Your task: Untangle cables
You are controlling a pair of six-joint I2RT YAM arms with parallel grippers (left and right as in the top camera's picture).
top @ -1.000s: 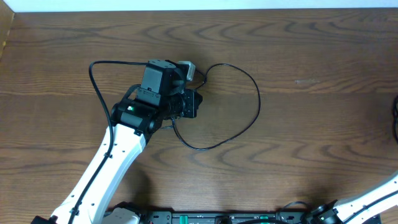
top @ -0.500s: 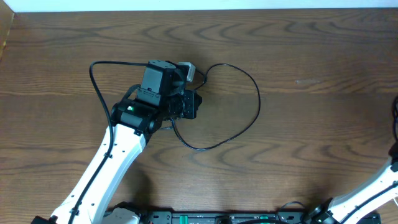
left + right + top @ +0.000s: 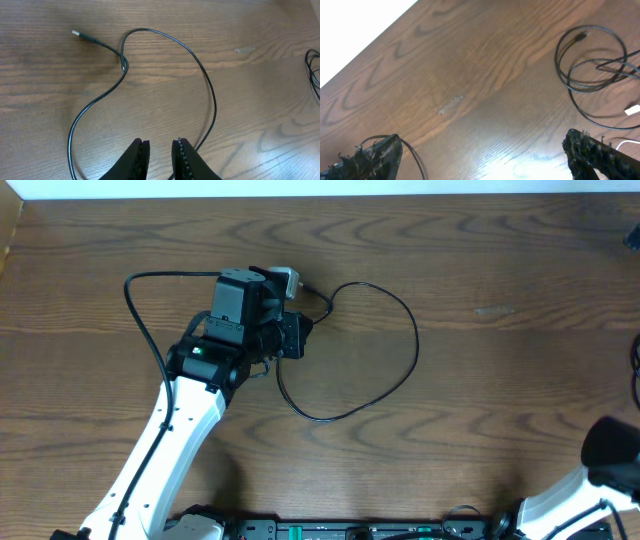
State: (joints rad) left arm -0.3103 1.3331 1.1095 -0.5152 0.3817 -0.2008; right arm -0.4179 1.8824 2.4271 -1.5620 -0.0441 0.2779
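Overhead view consulted first: found the left gripper (image 3: 296, 336) in the upper left-centre of the frame, well above the table (image 3: 500, 260), with the black cable (image 3: 415, 350) spread as one open loop to its right. Could not tell from that angle whether any strand touched the fingers.

Turned to the left wrist view. Noted the jaws set narrow, a slim gap with bare wood showing between the tips and nothing pinched there. Traced the black cable from its small plug (image 3: 77, 33) at upper left, down to a crossing (image 3: 123, 62) of strand over strand, then out around the wide loop at right and back just beside the fingers (image 3: 182, 155) at the bottom edge.

Checked the right wrist view: right gripper (image 3: 480, 147) spread wide, holding nothing, well apart from a black coil (image 3: 590, 55) in the upper right corner. Spotted a small white piece (image 3: 632, 110) at the right edge, probably the white cable's end; too little in view to say.

Judged the step in hand to be freeing that single crossing. Thought it best to close on one strand only, near the crossing, lift little, and draw the plug end slowly toward upper left, to open the loop rather than tighten it. Reckoned on a cinched knot from any fast pull.
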